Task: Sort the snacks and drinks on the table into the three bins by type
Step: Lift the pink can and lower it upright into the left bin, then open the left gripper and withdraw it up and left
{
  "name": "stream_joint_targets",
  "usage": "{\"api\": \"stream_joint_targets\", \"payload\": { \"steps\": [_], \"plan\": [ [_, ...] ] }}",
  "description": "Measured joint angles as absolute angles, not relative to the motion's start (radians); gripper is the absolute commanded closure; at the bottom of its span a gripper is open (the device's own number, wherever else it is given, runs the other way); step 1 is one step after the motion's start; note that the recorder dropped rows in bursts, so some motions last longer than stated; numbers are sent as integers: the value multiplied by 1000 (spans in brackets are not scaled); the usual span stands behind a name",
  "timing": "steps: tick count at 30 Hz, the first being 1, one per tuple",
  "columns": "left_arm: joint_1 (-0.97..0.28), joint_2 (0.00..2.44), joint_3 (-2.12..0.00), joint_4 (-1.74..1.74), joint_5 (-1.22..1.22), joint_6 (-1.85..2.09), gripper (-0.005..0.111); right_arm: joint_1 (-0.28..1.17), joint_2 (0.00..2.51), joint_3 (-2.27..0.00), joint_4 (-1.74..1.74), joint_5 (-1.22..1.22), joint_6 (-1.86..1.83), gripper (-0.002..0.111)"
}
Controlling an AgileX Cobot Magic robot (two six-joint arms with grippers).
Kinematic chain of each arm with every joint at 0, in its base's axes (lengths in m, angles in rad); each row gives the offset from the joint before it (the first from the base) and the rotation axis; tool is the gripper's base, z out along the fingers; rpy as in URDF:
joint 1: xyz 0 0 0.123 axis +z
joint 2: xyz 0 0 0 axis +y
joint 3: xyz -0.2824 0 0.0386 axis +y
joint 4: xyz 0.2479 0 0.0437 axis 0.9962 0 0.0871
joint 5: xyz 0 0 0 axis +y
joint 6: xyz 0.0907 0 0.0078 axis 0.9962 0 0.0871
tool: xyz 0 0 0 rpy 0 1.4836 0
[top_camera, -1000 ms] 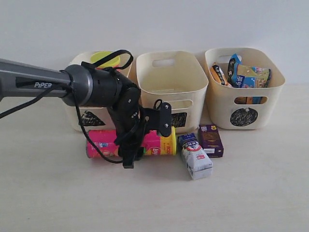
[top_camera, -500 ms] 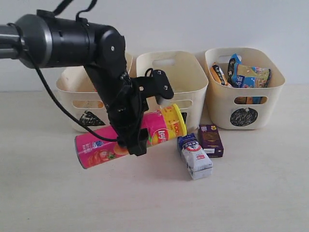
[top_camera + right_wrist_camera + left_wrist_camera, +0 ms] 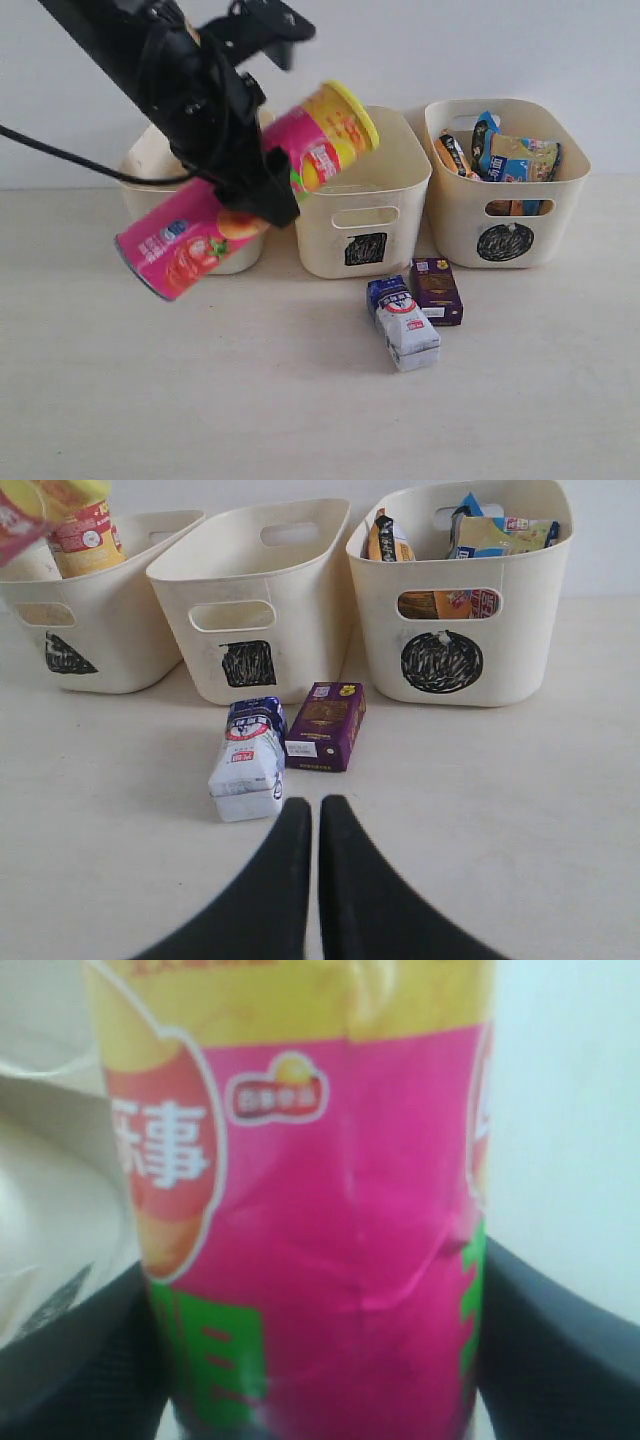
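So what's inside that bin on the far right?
The right bin holds crinkly snack bags, blue-white and orange, poking above its rim. More packaging shows through the handle cutout. Its wall hides the bottom, so the exact count is unclear.

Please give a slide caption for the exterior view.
Left gripper holds the pink tube tilted aloft; a white carton and a purple carton lie before the bins.
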State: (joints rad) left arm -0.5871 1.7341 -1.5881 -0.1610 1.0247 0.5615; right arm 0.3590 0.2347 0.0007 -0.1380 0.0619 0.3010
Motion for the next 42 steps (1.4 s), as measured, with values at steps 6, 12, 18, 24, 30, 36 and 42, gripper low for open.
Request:
{"api": "stream_joint_targets", "payload": {
  "steps": [6,12,18,24,30,36,42],
  "plan": [
    [-464,1654,-1588,-162,790,358,102,359,235,1,-138,62,301,108],
    [-333,1654,-1588,-162,514,167,102,359,235,1,-138,62,301,108],
    [-260,1747,-1588,-162,337,143,102,359,235,1,-138,62,301,108],
    [-252,1898,-1588,-162,58,150,102,359,235,1,-138,62,299,108],
    [-252,1992,-1588,-162,29,159,102,359,235,1,-138,62,299,108],
    [-252,2029,-1588,-162,62,168,63,359,235,1,-138,64,299,108],
    [-249,2035,-1599,-158,75,168,13,359,235,1,-138,64,299,108]
  ]
}}
